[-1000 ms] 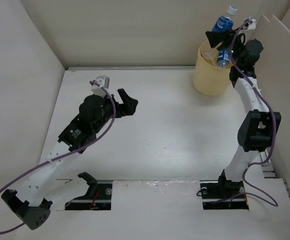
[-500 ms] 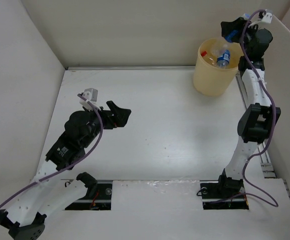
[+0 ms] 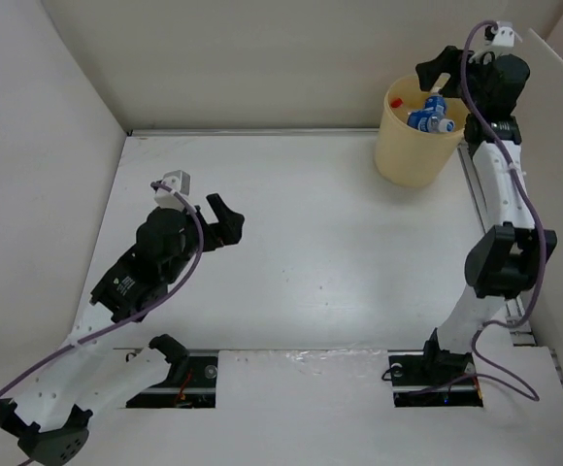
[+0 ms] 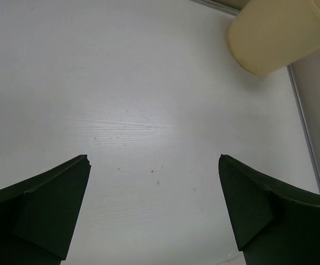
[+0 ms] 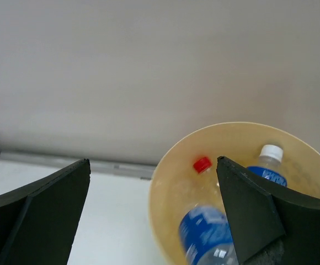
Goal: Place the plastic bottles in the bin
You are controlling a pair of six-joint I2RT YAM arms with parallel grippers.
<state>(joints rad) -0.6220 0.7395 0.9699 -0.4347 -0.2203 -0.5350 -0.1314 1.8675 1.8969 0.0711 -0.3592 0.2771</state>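
Pale yellow bin (image 5: 171,190) sits just below the right gripper (image 5: 152,161), whose jaws are spread wide, holding nothing. Inside lie the blue-labelled bottles (image 5: 207,234), print unreadable, and one red cap (image 5: 202,164). The left gripper (image 4: 153,157) also gapes empty, with the bin far ahead to its right.

The pale yellow round bin (image 3: 405,155) stands upright at the far right corner of the counter (image 3: 340,252). Inside it lie clear plastic bottles: a red-capped bottle (image 5: 202,164), a white-capped bottle (image 5: 270,168) with a blue label, and a second blue-labelled bottle (image 5: 207,234) beside them.
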